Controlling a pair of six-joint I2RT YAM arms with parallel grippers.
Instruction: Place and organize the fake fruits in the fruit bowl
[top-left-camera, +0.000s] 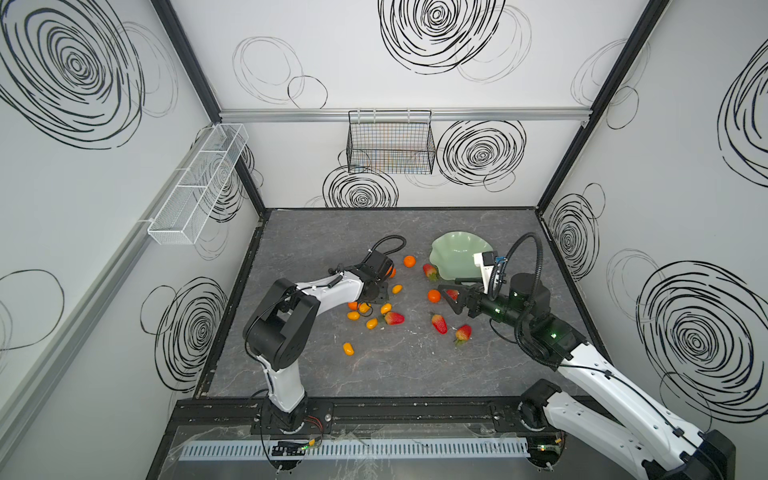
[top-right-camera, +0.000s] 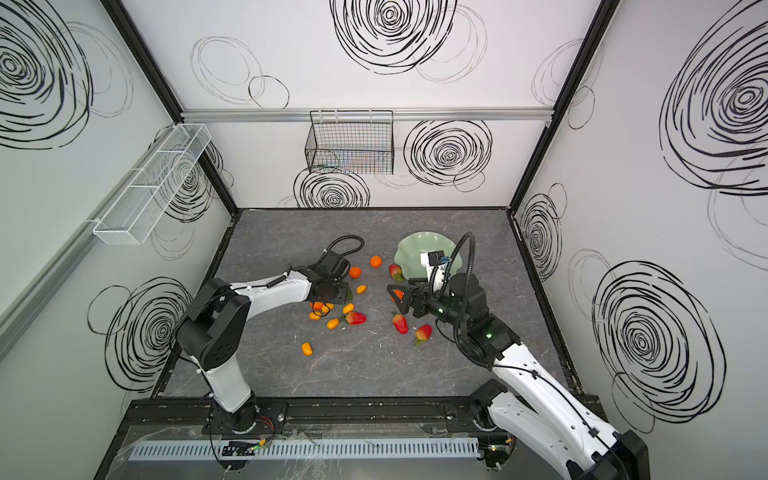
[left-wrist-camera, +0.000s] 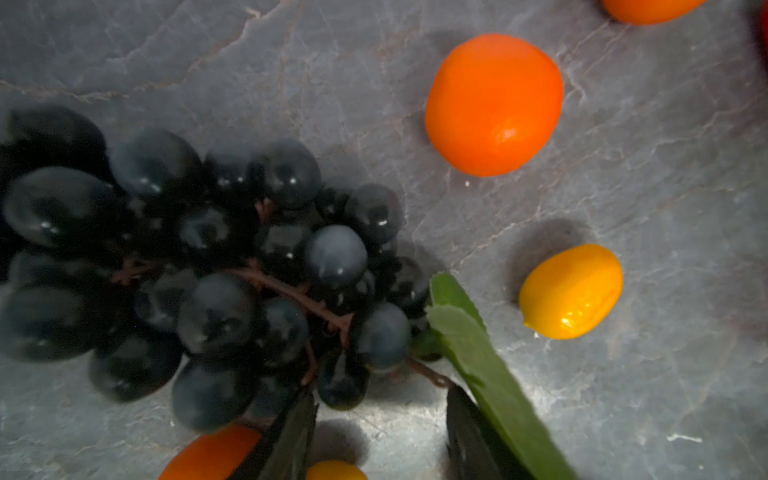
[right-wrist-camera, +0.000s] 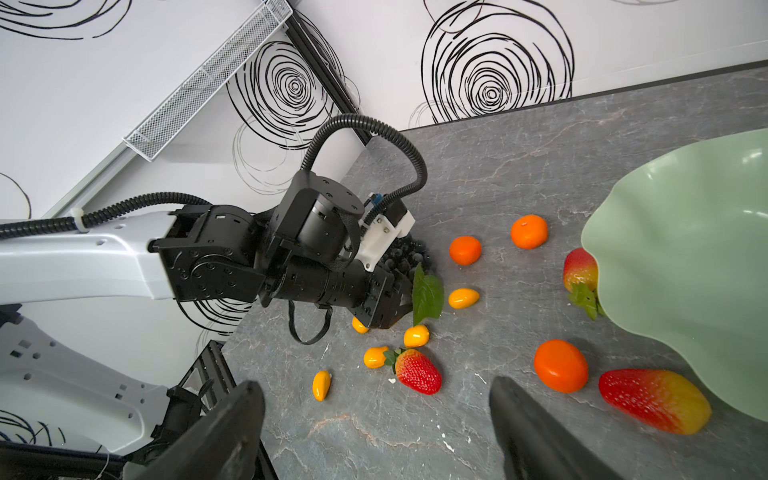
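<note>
The dark grape bunch with its green leaf lies on the grey table. My left gripper is open just above its stem end, with bare table between the fingers. In both top views this gripper points down and hides the bunch. Tangerines, kumquats and strawberries lie scattered on the table. The mint-green fruit bowl stands at the back right with no fruit showing in it. My right gripper hangs open over the table beside a tangerine and a strawberry.
A black wire basket hangs on the back wall and a white mesh tray on the left wall. A strawberry lies against the bowl's left rim. One kumquat sits alone toward the front.
</note>
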